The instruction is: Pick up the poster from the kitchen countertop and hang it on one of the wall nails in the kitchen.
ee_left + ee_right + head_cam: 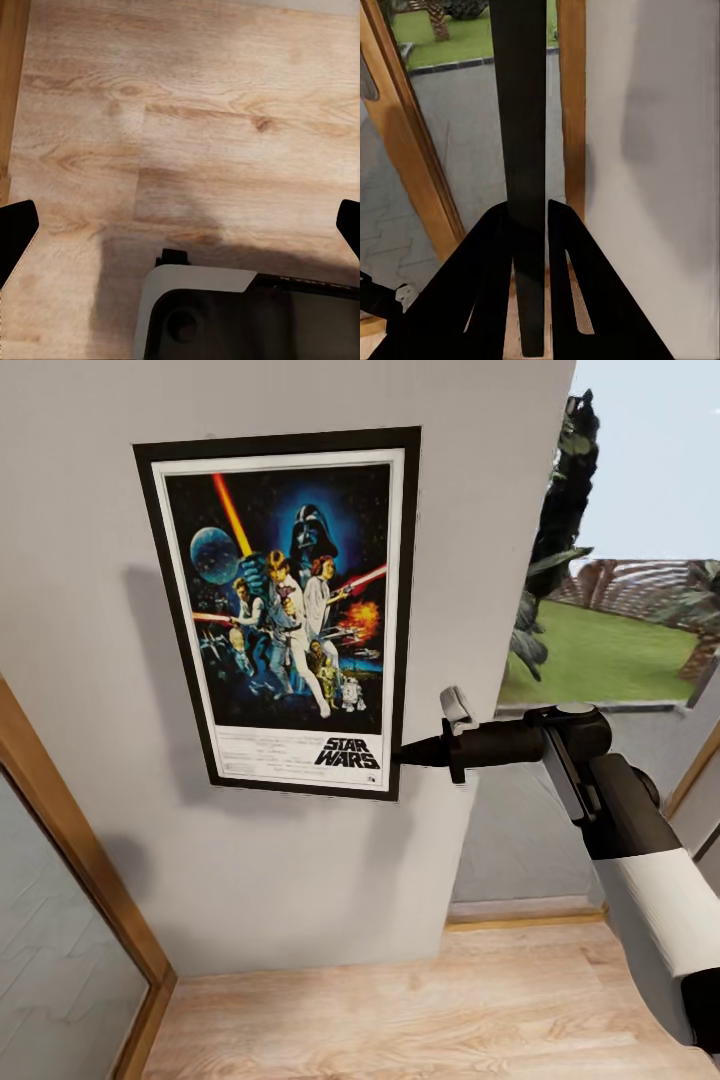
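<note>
The Star Wars poster [285, 610] stands upright, held a little out from the pale grey wall [90, 420], its black frame slightly tilted. My right gripper [405, 752] is shut on the frame's lower right edge, with the arm reaching in from the right. In the right wrist view the poster's dark edge [521, 112] runs edge-on between the two black fingers [487, 285], and the right gripper [531, 225] pinches it. The wall nail is hidden behind the poster. My left gripper [180, 225] is open over the wooden floor, with nothing between its fingertips [15, 232]. The kitchen countertop is out of view.
A wood-framed glass door [80, 840] stands at the left of the wall. To the right, a wide opening [620, 650] looks onto grass and plants. Light wooden floor [400, 1010] lies below. My own base [225, 315] appears in the left wrist view.
</note>
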{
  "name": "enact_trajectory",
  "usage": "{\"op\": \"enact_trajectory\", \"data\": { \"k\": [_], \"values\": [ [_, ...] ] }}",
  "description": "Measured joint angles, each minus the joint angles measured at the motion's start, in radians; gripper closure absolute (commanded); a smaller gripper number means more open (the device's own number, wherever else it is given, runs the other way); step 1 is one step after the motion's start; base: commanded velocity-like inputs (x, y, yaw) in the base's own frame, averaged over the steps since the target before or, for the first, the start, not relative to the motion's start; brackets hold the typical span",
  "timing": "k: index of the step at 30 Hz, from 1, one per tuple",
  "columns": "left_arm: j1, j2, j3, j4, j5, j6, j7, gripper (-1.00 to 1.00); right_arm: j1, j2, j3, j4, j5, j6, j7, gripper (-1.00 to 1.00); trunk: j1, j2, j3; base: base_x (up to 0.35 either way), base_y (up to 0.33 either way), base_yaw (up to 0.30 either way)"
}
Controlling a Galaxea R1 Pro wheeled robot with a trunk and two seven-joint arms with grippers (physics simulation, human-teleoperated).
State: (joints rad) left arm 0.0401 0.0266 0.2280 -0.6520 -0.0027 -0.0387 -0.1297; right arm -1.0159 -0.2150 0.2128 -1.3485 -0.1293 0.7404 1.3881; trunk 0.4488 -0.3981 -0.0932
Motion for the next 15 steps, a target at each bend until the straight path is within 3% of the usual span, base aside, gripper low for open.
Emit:
{"op": "enact_trajectory", "data": {
  "k": [12,15],
  "values": [
    [0.0,0.0,0.0,0.0,0.0,0.0,0.0,-1.0,0.0,0.0,0.0,0.0,0.0,0.0,-0.001,1.0,0.0,0.0,0.0,0.33,0.115,0.0],
    [0.0,0.0,0.0,0.0,0.0,0.0,0.0,-1.0,0.0,0.001,0.0,0.0,0.0,0.001,-0.001,1.0,0.0,0.0,0.0,0.117,0.049,0.0]
  ]
}}
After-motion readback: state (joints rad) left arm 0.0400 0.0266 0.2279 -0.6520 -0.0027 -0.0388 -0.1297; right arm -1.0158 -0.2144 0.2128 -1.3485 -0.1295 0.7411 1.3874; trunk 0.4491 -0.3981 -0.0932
